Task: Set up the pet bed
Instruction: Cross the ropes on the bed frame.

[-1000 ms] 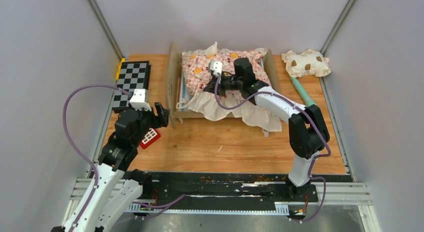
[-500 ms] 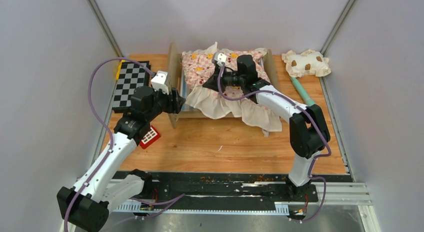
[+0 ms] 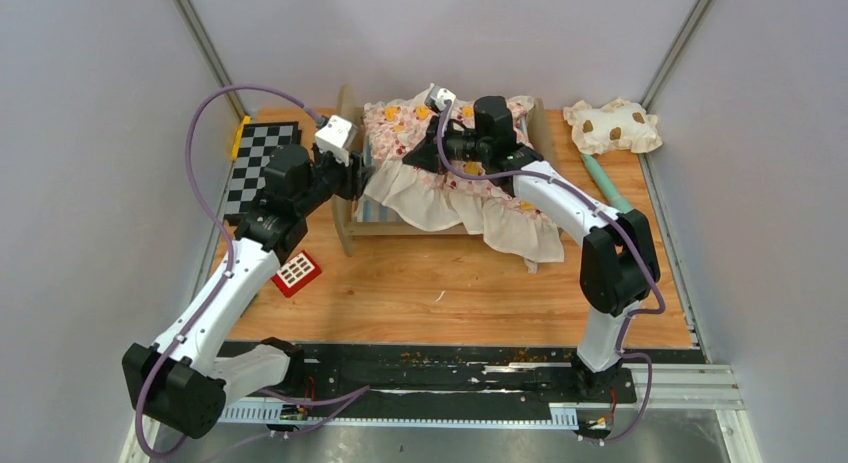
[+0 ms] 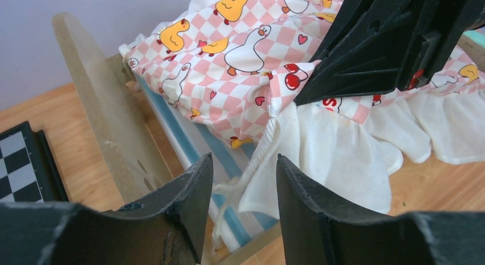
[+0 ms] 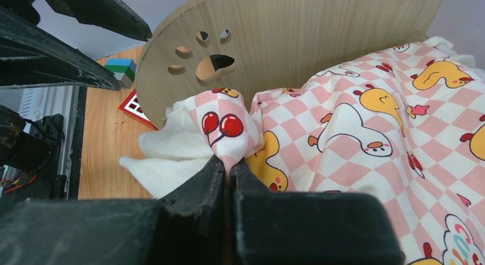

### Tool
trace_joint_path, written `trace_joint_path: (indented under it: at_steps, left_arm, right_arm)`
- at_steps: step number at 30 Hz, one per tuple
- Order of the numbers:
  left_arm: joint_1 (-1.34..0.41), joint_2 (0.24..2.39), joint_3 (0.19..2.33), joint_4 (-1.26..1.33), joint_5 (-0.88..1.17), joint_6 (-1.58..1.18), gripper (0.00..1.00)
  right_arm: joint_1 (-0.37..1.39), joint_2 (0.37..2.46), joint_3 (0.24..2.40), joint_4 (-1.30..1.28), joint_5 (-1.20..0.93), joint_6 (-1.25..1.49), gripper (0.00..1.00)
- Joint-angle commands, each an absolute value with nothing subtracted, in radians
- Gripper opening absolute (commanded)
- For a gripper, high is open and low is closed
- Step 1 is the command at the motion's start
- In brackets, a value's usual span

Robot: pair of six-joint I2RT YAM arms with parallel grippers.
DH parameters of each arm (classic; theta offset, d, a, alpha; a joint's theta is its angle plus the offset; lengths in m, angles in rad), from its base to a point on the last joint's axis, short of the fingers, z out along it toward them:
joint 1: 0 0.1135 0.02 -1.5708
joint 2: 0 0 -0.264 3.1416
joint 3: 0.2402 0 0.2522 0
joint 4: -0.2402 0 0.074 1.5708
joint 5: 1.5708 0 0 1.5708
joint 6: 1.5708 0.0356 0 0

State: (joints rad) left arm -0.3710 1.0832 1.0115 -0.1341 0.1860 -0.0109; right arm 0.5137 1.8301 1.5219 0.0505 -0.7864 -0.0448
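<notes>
1. Far left: a flat black-and-white chequered board lies on the wooden table. A small red block with a white grid face lies nearer the arm bases. Neither is involved in the present step.

2. The left gripper stands just beside the headboard end of the bed. Its jaws are partly apart and clamp nothing. A white cord and the ruffle edge hang in the gap, so the likely purpose is a second hold on that edge.

3. The pet bed is a small light-wood frame with a blue-and-white striped fabric base. Its rounded headboard has a paw-print cutout. It stands at the far middle of the table, headboard to the left.

4. A pink checkered, duck-printed blanket with a white ruffle lies across the frame. The ruffle spills over the near rail onto the table, so the blanket is judged not yet seated.

5. The right gripper is closed tight on a fold at the blanket's corner, near the headboard. This raises the corner off the striped base, probably so it can be drawn into place.

6. Far right: a small cream pillow with brown spots lies well apart from the bed, with a teal rod just beside it. The pillow is not yet placed.
</notes>
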Motion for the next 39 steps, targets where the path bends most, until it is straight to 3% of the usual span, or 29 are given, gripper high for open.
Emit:
trace_joint_path:
  at_steps: [1,7,17,22,33,39]
  left_arm:
    - [-0.372,1.126,1.071,-0.095,0.222,0.064,0.5]
    - [-0.373,1.164,1.115,-0.16,0.196,0.096,0.39]
    - [-0.372,1.095,0.99,-0.176,0.057,-0.111,0.42]
    - [-0.373,1.122,0.967,-0.151,0.098,-0.2,0.43]
    - [-0.375,1.141,0.871,-0.113,0.075,-0.225,0.35]
    - [-0.388,1.153,0.862,-0.073,0.066,-0.212,0.41]
  right_arm:
    - [0.509,1.839,1.593,0.018,-0.787,-0.008,0.0]
    - [0.509,1.839,1.592,0.015,-0.796,-0.014,0.0]
    - [0.508,1.851,1.59,0.004,-0.779,-0.03,0.03]
    - [0.507,1.849,1.583,-0.029,-0.787,-0.042,0.05]
    - [0.487,1.842,1.594,-0.051,-0.831,-0.043,0.05]
    - [0.464,1.847,1.597,-0.021,-0.902,-0.006,0.06]
